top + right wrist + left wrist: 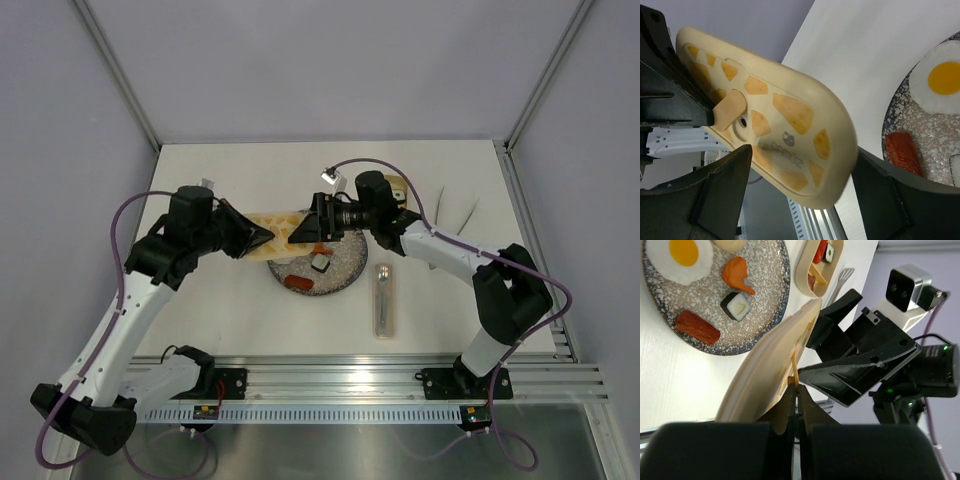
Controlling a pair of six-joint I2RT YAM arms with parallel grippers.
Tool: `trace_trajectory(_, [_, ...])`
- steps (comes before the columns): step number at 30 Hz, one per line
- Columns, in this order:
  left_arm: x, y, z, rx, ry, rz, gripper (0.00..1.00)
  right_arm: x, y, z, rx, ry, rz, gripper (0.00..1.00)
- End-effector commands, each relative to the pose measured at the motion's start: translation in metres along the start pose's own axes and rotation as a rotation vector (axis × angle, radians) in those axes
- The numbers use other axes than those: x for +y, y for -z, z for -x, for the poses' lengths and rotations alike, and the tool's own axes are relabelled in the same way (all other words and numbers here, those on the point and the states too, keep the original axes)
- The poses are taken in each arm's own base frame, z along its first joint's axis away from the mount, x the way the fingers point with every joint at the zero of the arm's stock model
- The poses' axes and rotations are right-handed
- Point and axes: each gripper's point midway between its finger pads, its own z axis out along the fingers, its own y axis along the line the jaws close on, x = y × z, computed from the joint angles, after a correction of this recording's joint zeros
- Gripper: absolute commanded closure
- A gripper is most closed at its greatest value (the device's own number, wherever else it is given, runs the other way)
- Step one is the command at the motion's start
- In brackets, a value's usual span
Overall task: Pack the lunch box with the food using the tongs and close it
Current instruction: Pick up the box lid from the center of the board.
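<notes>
A speckled grey round plate [348, 262] is set on the white desk [230, 320]. Just right of the plate a long clear cutlery case [384, 315] is laid, a spoon [383, 273] seen inside it.

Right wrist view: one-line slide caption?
Left gripper holds the cheese-patterned lid by its tab, between the jaws of the right gripper.
</notes>
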Motion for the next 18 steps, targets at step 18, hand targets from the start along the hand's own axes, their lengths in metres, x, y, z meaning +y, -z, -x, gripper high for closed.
trace_trajectory(18, [-0.029,-0.010,-0.018,0.293,-0.549,-0.124,1.00,0.016,0.068,-0.008,0.203,0.267,-0.072,0.11])
